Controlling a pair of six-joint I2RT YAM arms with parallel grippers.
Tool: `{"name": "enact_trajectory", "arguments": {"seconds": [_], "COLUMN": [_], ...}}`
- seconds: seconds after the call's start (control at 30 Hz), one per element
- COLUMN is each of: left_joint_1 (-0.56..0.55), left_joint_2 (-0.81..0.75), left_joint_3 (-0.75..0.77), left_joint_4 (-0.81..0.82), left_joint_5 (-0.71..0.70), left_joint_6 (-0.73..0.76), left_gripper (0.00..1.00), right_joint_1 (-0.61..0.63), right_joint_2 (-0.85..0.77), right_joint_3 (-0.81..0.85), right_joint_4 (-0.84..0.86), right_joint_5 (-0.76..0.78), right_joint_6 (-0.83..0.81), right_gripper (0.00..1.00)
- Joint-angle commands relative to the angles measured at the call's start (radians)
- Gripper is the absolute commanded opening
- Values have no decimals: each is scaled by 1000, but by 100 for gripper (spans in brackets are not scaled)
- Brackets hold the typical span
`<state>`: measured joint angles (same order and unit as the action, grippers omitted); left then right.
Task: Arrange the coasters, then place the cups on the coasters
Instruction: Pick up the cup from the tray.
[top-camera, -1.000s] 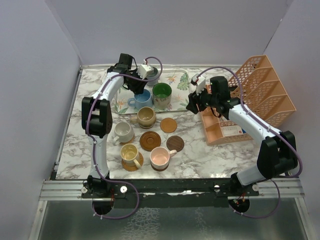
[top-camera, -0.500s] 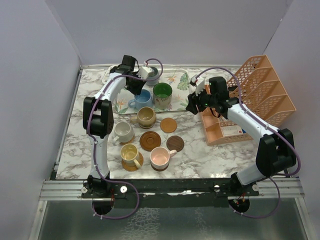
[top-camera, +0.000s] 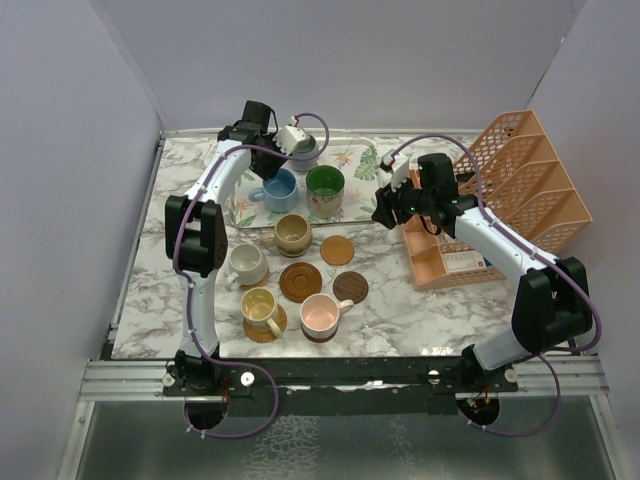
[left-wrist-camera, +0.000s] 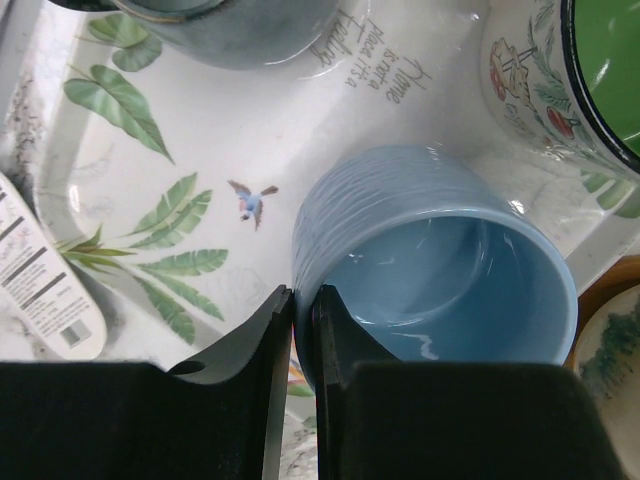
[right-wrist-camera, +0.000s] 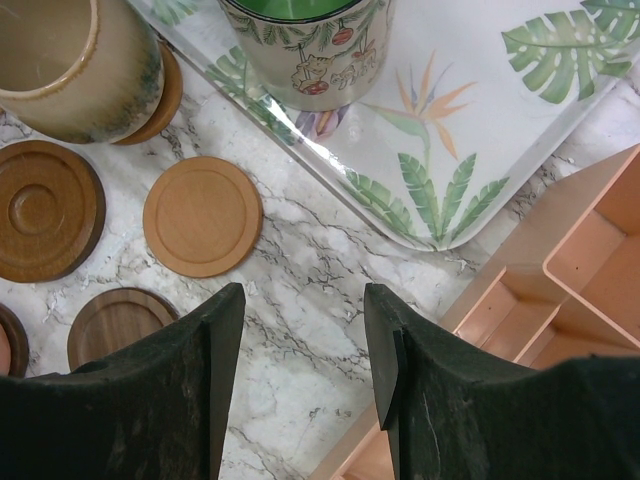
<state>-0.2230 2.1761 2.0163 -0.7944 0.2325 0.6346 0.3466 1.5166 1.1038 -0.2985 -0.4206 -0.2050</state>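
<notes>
Left wrist shows left jaws pinching the ribbed, glossy light blue cup (left-wrist-camera: 435, 270) by its rim; right jaws spread.

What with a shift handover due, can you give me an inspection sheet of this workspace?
Surface: marbled table, leaf-patterned tray at its back.
Job's things: three coasters bare; tan cup, yellow cup and pink cup each on another; white cup beside them; light blue cup held just above the tray; green-lined cup and grey-blue cup on the tray.
Clutter: orange file rack, right side.
End effectors: left end effector shut on the light blue cup's wall; right end effector open, empty, above the table.
Cables: purple cables loop along both arms.
Surroundings: plain grey walls.
</notes>
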Motion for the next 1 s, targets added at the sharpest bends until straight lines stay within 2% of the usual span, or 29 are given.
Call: {"name": "enact_trajectory", "arguments": {"seconds": [0.0,0.47,0.7,0.97], "left_joint_1": [-4,-29,-188,-375], "left_joint_2": [-147,-377,-438,-355], "left_joint_3": [56,21,-5,56], "left_joint_4": [24,-10,-98,-286], "left_joint_5": [13,305,339,393], "left_joint_6": [79,205,333,537], "left_gripper": [0,0,0,0], "right_joint_1": [-9,-100,-154,-199], "right_joint_2": [-17,-40,-53,-86], "right_joint_3": [15,28,30,24], "right_joint_4": [16,15,14,18], "right_joint_5": [22,26,19,9], "right_joint_6": [12,64,76,78], "right_gripper": [52,52,52,52]}}
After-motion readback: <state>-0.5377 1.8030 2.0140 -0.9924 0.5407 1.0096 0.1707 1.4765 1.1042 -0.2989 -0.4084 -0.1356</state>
